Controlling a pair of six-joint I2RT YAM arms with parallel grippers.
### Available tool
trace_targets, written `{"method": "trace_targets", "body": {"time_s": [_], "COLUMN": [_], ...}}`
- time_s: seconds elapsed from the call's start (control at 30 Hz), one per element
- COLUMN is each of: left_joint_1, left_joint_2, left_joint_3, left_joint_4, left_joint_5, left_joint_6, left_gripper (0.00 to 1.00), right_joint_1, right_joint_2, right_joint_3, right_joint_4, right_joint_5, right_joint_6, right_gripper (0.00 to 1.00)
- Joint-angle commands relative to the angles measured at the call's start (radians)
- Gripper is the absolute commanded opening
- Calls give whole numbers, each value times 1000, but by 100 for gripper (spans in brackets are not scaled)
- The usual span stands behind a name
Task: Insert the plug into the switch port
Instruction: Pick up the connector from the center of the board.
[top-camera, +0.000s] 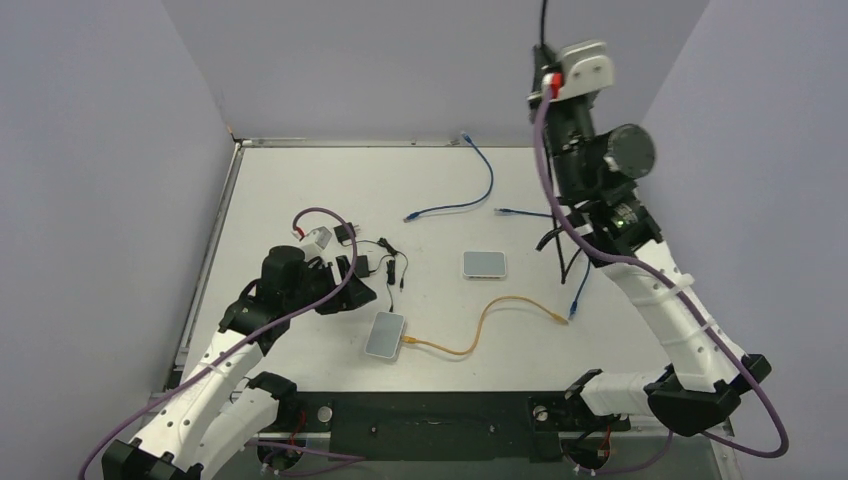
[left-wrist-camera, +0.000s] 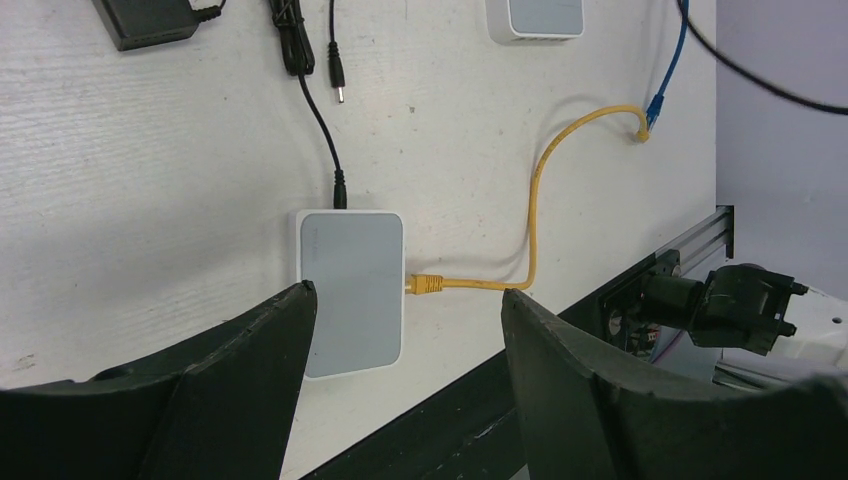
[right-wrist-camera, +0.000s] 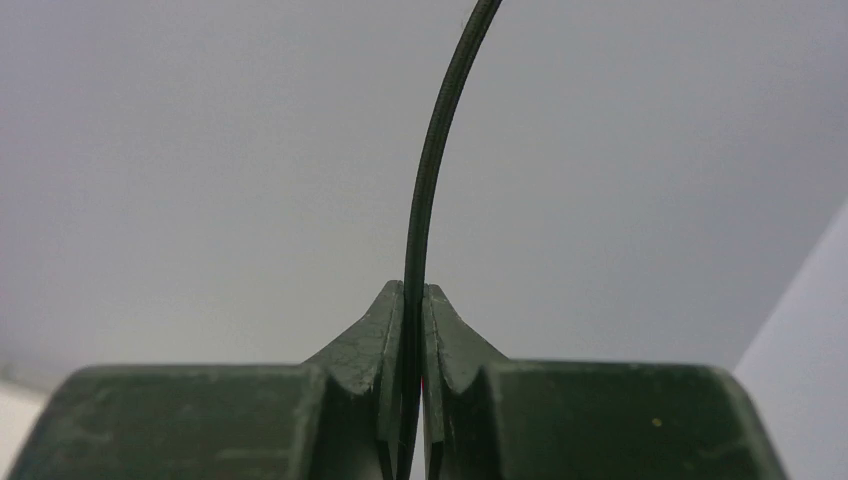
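The switch, a flat white box (top-camera: 385, 334) (left-wrist-camera: 350, 290) with a pale grey face, lies near the table's front edge. A yellow plug (left-wrist-camera: 427, 284) (top-camera: 411, 342) sits in the port on its right narrow edge. A black plug (left-wrist-camera: 340, 190) meets its far edge. My left gripper (left-wrist-camera: 408, 292) (top-camera: 350, 285) hovers open just left of the box, holding nothing. High above the far right of the table, my right gripper (right-wrist-camera: 415, 290) (top-camera: 543, 60) is shut on a thin black cable (right-wrist-camera: 430, 170). That cable's ends are out of view.
A second white box (top-camera: 484, 264) (left-wrist-camera: 535, 18) lies mid-table. The yellow cable (top-camera: 500, 310) loops right to a loose end. Blue cables (top-camera: 470, 195) lie at the back and right. A black adapter (left-wrist-camera: 145, 25) and a loose black plug (left-wrist-camera: 338, 85) lie behind the switch.
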Motion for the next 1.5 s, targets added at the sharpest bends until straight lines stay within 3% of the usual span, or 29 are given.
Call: {"method": "trace_targets", "body": {"time_s": [0.0,0.3,0.53,0.7,1.03,1.17,1.47], "left_joint_1": [6,8,10,14,17,18,20], "left_joint_2": [6,5,-5,-19,-114,-159,-196], "left_joint_3": [5,43,78,101,113,118,201], "left_joint_4": [42,34,29,52,205,266,282], "left_joint_5": [40,61,68,122,343,415,533], "left_joint_6": [6,14,39,51,57,52,34], "left_gripper": [66,66,66,65,63,63,67], "right_joint_1": [-6,-3,50,84,81,75,59], "right_joint_2": [-46,-116,-202,-263,-436,-507,-644], "right_joint_3": [-343,-654,-846,-922,-1064,-1083,-1079], "right_joint_4": [-45,-151,-211,-286,-279,-288,-334], "right_joint_5": [-120,-511,-631,-683,-906,-1024,-1137], "right_joint_6": [224,267,310,315,446,514,597], "right_gripper": [0,0,0,0,0,0,0]}}
